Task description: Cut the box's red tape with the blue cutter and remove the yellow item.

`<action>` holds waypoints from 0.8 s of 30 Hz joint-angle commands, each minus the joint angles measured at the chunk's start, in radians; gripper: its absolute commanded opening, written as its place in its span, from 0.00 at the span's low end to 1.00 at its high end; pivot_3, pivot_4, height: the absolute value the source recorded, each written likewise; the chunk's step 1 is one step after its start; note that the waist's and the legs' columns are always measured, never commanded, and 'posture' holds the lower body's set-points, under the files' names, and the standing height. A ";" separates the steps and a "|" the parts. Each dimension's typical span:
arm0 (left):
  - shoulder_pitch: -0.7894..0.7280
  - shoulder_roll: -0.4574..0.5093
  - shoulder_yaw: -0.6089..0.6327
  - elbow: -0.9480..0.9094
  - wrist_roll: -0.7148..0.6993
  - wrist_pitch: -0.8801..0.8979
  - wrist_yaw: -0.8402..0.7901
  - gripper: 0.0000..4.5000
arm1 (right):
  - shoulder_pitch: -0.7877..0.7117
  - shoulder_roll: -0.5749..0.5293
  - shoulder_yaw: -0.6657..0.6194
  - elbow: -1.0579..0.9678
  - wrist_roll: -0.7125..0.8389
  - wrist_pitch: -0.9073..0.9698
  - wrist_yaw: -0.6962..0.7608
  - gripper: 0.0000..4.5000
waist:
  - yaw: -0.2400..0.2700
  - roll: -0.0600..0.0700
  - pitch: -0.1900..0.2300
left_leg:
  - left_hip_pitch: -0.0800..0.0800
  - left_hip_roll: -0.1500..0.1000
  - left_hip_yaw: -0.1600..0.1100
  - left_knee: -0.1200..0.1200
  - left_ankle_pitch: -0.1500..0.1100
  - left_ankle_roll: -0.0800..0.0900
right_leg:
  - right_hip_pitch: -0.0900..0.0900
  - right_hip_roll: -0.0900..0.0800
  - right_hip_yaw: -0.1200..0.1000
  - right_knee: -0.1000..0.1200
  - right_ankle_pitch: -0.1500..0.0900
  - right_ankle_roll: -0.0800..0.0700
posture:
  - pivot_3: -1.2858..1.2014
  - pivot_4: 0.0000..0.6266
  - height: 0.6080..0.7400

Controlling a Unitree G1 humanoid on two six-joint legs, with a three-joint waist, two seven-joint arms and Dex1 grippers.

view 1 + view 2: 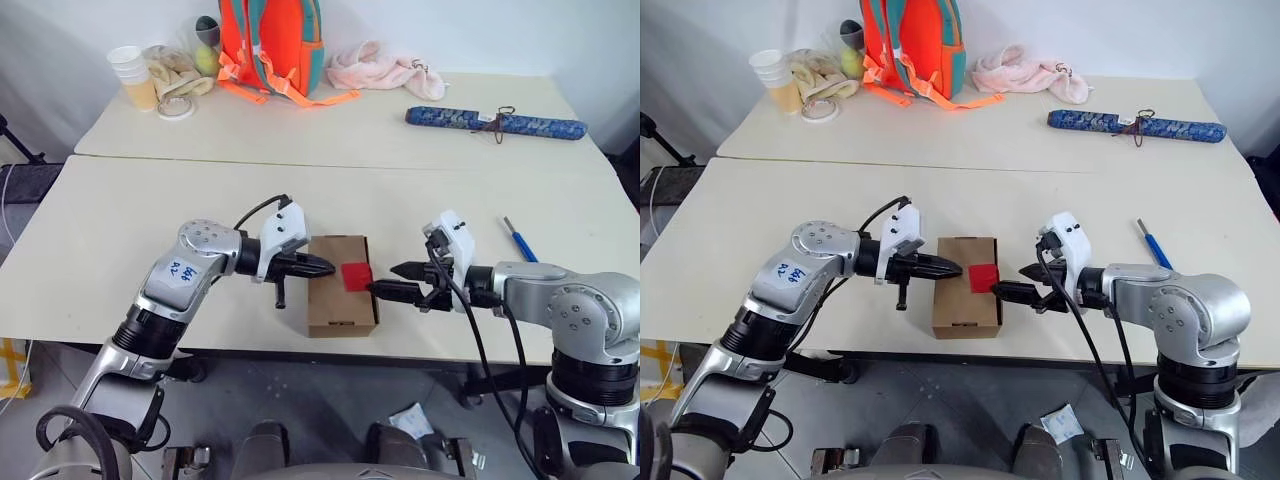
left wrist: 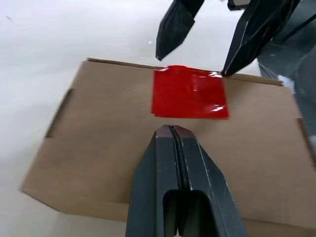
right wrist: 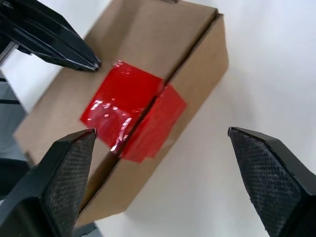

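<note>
The brown cardboard box (image 1: 338,300) lies near the table's front edge, flaps closed, with the red tape (image 1: 356,275) stuck over its right edge and seam. My left gripper (image 1: 327,267) is shut with nothing in it and hovers over the box's top from the left, its tips (image 2: 171,131) just short of the tape (image 2: 190,92). From the right, my right gripper (image 1: 388,281) stands open, its fingers apart on either side of the taped edge (image 3: 133,108). The blue cutter (image 1: 520,240) lies on the table beyond my right arm. The yellow item is in view at the back of the table.
A long blue patterned roll (image 1: 495,122) lies at the far right of the back table. An orange backpack (image 1: 270,40), a pink towel (image 1: 385,70), stacked cups (image 1: 133,75) and a tape roll (image 1: 175,106) line the back. The table's front edge (image 1: 250,350) runs just below the box.
</note>
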 commanded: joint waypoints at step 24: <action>0.073 -0.002 -0.043 0.031 0.066 -0.043 0.000 0.00 | 0.049 -0.134 0.083 0.048 -0.041 -0.102 -0.031 0.99 | 0.002 -0.001 -0.002 | 0.002 0.000 0.000 0.001 0.000 0.000 | 0.002 0.000 0.000 0.000 0.000 0.000 | 0.52 0.24 1.00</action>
